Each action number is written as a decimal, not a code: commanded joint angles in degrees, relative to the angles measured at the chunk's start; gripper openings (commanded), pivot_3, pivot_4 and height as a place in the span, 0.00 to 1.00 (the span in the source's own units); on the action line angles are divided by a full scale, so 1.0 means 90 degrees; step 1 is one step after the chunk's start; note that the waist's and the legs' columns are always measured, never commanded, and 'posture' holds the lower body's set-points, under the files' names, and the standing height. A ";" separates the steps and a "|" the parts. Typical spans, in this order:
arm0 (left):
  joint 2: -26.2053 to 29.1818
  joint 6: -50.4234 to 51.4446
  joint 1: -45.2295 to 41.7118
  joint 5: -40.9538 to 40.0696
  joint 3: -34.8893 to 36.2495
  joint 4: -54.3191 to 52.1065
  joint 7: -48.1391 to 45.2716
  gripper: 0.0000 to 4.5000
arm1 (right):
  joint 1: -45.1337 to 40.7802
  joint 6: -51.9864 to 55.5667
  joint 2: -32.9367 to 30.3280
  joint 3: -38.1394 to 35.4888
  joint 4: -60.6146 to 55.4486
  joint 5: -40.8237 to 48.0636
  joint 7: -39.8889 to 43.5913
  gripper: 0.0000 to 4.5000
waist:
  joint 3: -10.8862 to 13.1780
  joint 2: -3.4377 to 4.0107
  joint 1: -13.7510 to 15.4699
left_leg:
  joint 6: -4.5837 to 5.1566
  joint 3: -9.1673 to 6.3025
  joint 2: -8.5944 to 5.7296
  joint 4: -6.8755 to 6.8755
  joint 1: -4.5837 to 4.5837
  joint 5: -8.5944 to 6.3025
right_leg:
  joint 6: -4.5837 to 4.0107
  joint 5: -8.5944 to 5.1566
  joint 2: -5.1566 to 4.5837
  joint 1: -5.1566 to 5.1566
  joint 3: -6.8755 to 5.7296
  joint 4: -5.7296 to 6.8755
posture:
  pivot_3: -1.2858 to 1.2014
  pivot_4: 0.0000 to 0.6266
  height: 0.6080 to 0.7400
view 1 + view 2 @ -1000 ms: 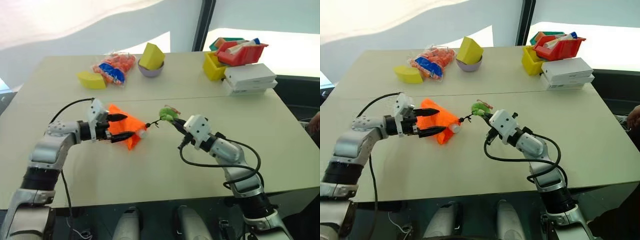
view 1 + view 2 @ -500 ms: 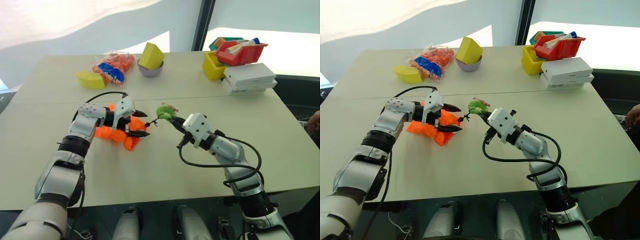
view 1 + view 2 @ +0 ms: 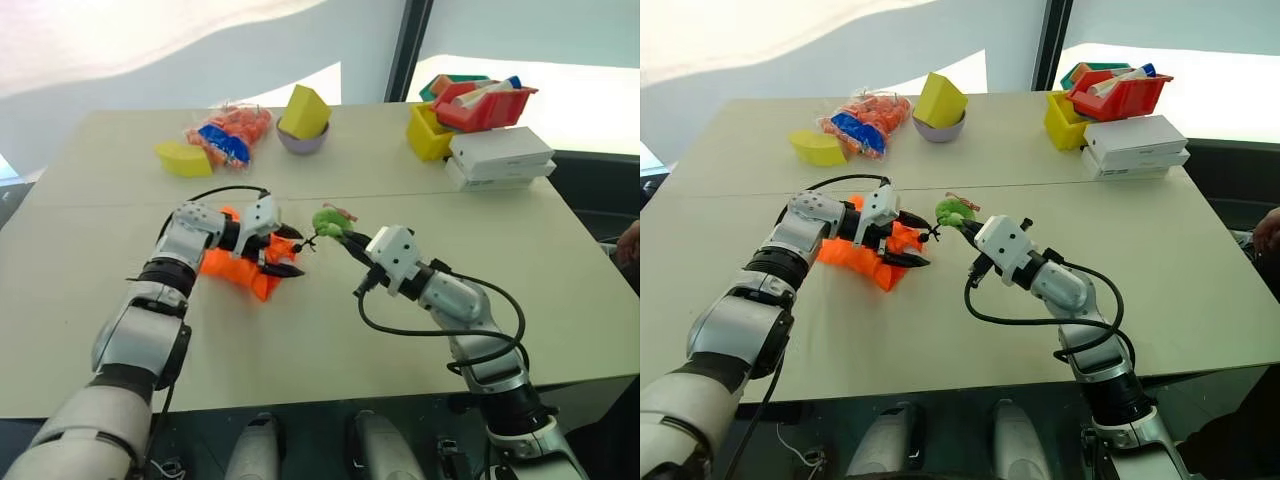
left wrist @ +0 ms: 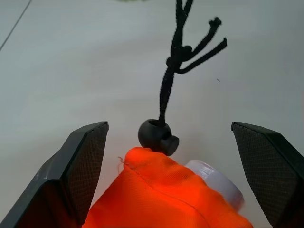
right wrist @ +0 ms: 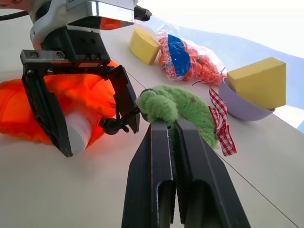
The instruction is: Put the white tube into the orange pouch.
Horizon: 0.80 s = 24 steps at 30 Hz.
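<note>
Beige table, tube nearly bagged, cap end poking out of the pouch mouth.

My left gripper is spread wide, straddling the mouth of the orange pouch; the white tube sits inside except its cap, next to the black cord stopper. My right gripper is clamped on the green ball, cord running to the pouch. Best move, I'd say: nudge the cap in with one finger while the right keeps the cord taut, no yanking. Behind: purple bowl holding a yellow block; red bin and yellow bin, contents unclear.
</note>
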 commanded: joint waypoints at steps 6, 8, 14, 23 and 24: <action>0.0032 0.0090 -0.0201 0.0024 0.0310 0.0115 -0.0134 0.98 | -0.0093 -0.0130 -0.0006 -0.0050 -0.0262 0.0014 -0.0047 0.00 | 0.0000 0.0000 -0.0002 | 0.0000 -0.0003 0.0000 0.0000 0.0000 0.0000 | 0.0001 0.0001 0.0001 0.0000 -0.0001 0.0001 | 0.52 0.24 1.00; 0.0036 0.0061 -0.0183 0.0052 0.0299 0.0114 -0.0146 0.98 | -0.0107 -0.0144 0.0000 -0.0050 -0.0243 0.0010 -0.0043 0.00 | 0.0000 0.0000 -0.0001 | 0.0000 -0.0004 0.0000 0.0001 -0.0001 0.0000 | 0.0001 0.0001 0.0001 0.0000 -0.0001 0.0002 | 0.52 0.24 1.00; 0.0012 0.0059 -0.0173 0.0068 0.0318 0.0110 -0.0200 0.71 | -0.0123 -0.0153 0.0008 -0.0051 -0.0235 -0.0007 -0.0042 0.00 | 0.0000 0.0000 -0.0001 | 0.0000 -0.0004 0.0000 0.0001 0.0000 0.0000 | 0.0001 0.0001 0.0001 0.0000 -0.0002 0.0003 | 0.52 0.24 1.00; 0.0027 0.0054 -0.0060 0.0153 0.0291 0.0015 -0.0166 0.05 | -0.0126 -0.0137 0.0021 -0.0059 -0.0262 -0.0011 -0.0066 0.00 | 0.0000 0.0000 -0.0001 | 0.0000 -0.0004 0.0000 0.0002 0.0000 0.0000 | 0.0002 0.0001 0.0001 0.0000 -0.0002 0.0007 | 0.52 0.24 1.00; 0.0033 0.0061 -0.0034 0.0156 0.0290 -0.0020 -0.0158 0.05 | -0.0130 -0.0140 0.0021 -0.0065 -0.0252 -0.0016 -0.0074 0.00 | 0.0000 0.0000 -0.0001 | 0.0000 -0.0004 0.0000 0.0003 0.0000 0.0000 | 0.0002 0.0001 0.0001 0.0000 -0.0002 0.0007 | 0.52 0.24 1.00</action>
